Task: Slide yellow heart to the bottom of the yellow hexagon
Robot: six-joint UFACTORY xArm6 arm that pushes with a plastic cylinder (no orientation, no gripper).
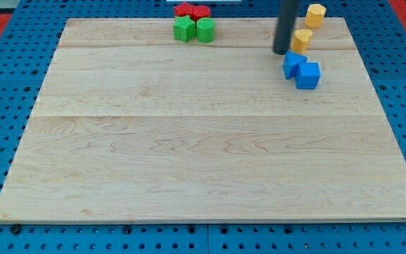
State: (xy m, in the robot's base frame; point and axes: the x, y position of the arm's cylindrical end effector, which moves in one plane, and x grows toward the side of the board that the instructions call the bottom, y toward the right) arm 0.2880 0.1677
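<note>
Upper right of the frame: my tip, a bare rod grasping nothing, sits just left of the yellow heart, below the yellow hexagon.

Two red blocks sit touching at the far edge of a pale wooden board, left of centre, their shapes hard to make out. Pressed against them on the near side are a green star-like block and a green rounded block, side by side. Towards the far right, two blue blocks lie touching. A blue pegboard surface surrounds the board.
</note>
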